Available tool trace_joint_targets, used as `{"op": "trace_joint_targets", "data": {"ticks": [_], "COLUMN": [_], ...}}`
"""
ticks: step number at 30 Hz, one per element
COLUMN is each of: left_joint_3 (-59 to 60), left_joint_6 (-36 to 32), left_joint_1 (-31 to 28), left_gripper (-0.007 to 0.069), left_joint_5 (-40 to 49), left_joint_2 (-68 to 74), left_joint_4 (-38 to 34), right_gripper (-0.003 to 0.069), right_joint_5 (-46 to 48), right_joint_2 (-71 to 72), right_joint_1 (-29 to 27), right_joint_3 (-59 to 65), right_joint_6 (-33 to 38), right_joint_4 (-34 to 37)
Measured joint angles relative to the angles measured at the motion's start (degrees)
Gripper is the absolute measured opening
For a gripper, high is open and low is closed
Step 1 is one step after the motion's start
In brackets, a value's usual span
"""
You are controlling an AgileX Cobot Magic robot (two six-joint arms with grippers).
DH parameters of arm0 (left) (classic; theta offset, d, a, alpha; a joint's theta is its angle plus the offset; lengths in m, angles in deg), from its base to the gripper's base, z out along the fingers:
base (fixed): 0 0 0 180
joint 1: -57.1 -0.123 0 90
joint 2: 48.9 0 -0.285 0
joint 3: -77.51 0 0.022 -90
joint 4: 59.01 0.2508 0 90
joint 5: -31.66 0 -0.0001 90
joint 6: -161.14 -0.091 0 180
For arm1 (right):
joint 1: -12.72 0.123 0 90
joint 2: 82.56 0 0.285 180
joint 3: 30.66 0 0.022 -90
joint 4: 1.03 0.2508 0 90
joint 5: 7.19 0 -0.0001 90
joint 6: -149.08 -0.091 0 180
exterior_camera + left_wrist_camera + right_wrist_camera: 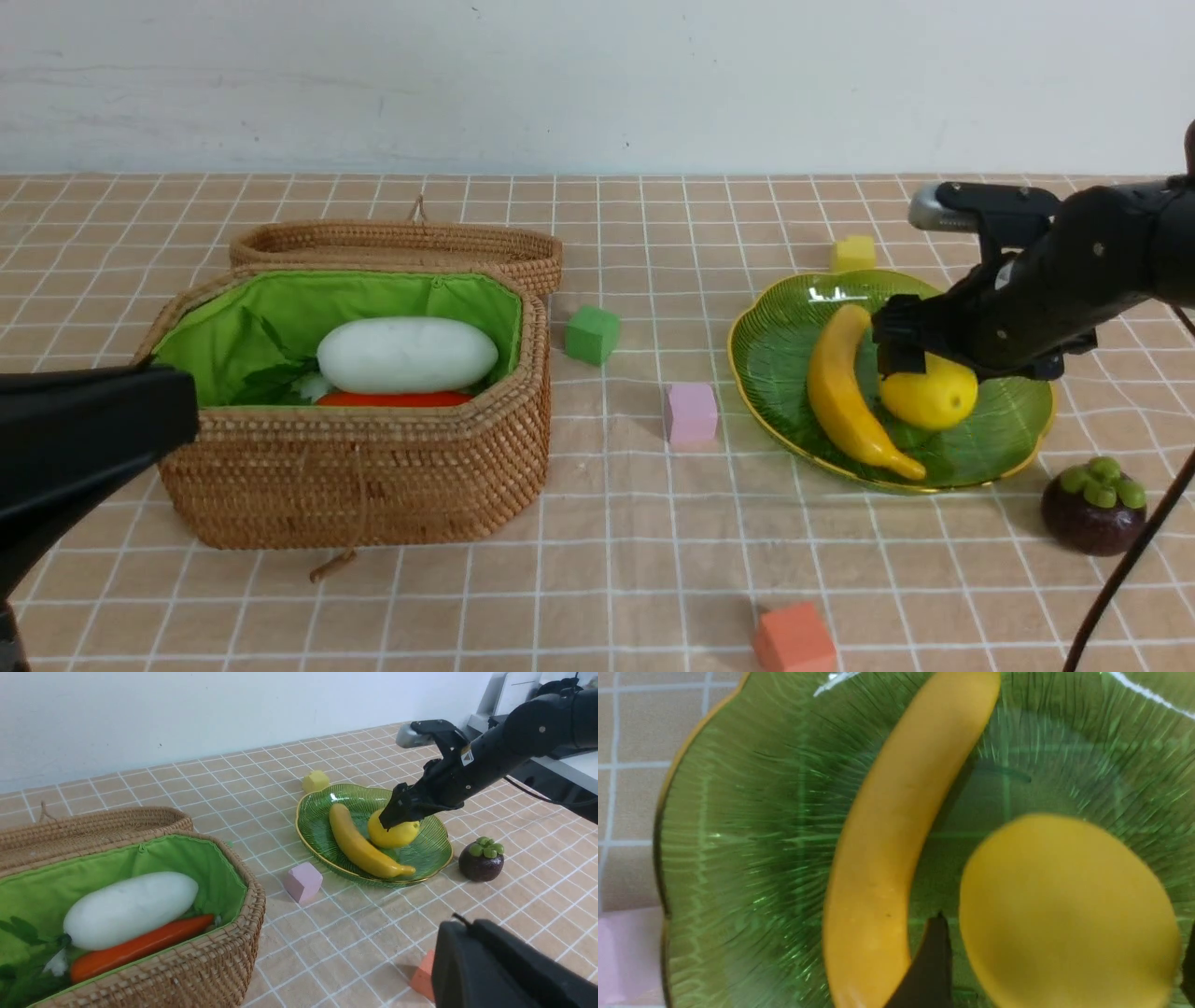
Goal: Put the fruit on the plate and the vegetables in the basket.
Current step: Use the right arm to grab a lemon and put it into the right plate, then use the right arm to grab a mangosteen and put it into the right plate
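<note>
Peering down, the right wrist view revealed the right gripper [1055, 952] spread wide around the lemon [1064, 910], gripping nothing; the front view hid one fingertip. The left gripper [460, 919] was shut, empty.

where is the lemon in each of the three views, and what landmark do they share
front view: right of centre, on the plate, partly behind the right gripper
left wrist view: right of the picture's centre, above mid-height, partly hidden by that gripper
right wrist view: large, in the lower right part, between the fingers, lemon
shared landmark: the banana, next to the lemon in all three
</note>
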Motion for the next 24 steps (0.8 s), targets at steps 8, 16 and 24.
{"op": "trace_joint_targets", "data": {"ticks": [8,16,24], "left_joint_3": [0.0,0.0,0.0], "left_joint_6": [0.0,0.0,0.0], "left_joint_1": [0.0,0.0,0.0], "left_gripper": [-0.0012,-0.0006,-0.0006], "left_joint_5": [0.0,0.0,0.8], "left_joint_2": [0.0,0.0,0.0], "left_joint_4": [0.0,0.0,-0.2], "right_gripper": [0.0619,0.06,0.0593], "right_joint_5": [20.6,20.0,7.3], "right_joint_2": [10.6,13.5,6.4], "right_joint_1": [-4.0,-11.1,-12.0], "right_joint_3": [-2.2,11.6,13.9], "right_joint_6": [-0.6,5.8,9.1], "right_joint_4": [-3.5,-0.8,2.8]}}
